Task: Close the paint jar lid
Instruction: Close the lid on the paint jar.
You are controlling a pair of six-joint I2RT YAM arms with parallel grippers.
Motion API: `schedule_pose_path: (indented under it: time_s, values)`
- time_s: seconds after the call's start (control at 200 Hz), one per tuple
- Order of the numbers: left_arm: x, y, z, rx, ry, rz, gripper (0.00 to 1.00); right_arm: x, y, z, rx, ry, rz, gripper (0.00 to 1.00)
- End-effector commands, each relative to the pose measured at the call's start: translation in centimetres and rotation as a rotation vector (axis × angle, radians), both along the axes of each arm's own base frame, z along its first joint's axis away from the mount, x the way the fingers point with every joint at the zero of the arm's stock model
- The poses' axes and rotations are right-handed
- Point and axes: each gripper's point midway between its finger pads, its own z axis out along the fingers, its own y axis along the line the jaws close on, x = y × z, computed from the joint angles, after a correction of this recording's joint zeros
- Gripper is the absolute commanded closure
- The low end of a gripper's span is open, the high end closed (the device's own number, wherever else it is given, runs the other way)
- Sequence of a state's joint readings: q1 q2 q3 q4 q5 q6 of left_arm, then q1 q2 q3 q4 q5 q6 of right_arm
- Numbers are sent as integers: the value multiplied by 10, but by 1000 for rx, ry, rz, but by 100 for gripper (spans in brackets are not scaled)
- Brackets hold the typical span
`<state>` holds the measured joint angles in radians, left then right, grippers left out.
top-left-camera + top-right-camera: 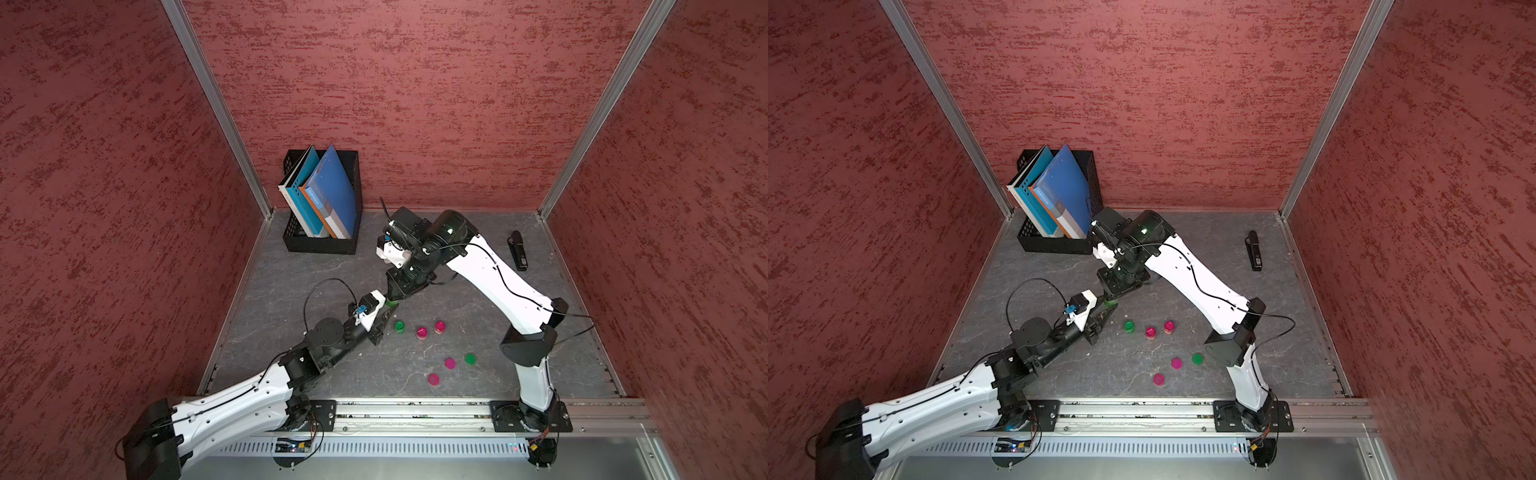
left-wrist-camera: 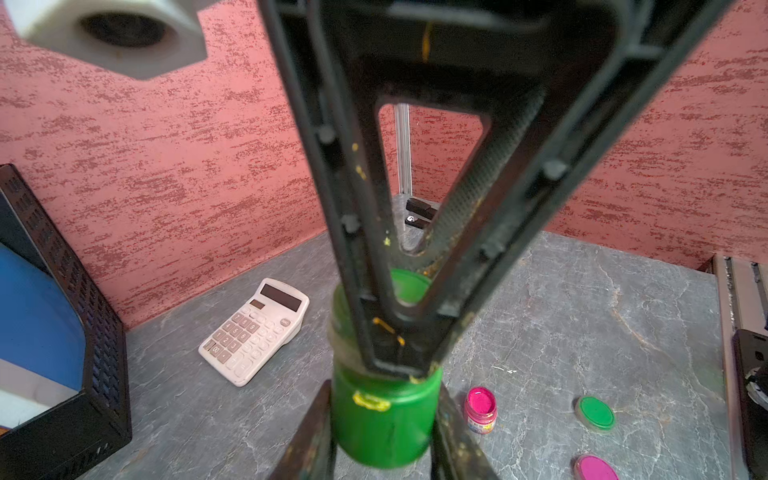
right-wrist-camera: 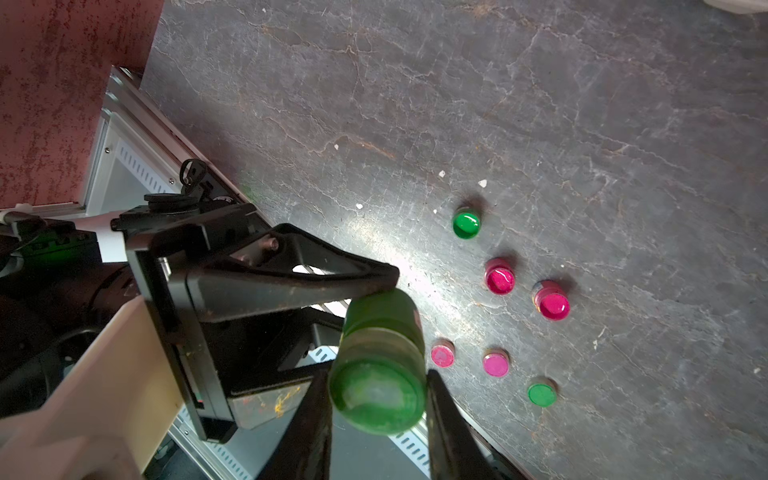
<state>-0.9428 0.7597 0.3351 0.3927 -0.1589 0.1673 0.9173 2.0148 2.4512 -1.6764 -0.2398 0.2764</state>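
The left gripper [image 2: 384, 395] clamps the green paint jar [image 2: 384, 428]; just beyond its tips, the right gripper [image 3: 376, 380] pinches the lid [image 3: 374, 401]

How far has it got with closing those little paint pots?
Done: none standing on the table is closed. In hand: the left claw grips a green paint jar while the right claw is shut on its lid; how tight, I cannot tell. Left: an open green jar, two open pink jars and three loose lids.
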Motion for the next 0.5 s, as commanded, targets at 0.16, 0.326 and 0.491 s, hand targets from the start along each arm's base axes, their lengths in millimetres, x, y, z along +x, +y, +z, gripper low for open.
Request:
schedule_pose_path:
  time_s: [0.16, 0.326, 0.491]
  values:
    - [8, 4, 55, -164, -123, 56, 72, -26, -10, -1, 11, 97, -26, 69]
    - [8, 4, 60, -181, -137, 61, 72, -26, -3, 0, 59, 101, -38, 69]
    - [6, 4, 61, -190, -131, 50, 72, -24, -1, 0, 70, 94, -42, 69]
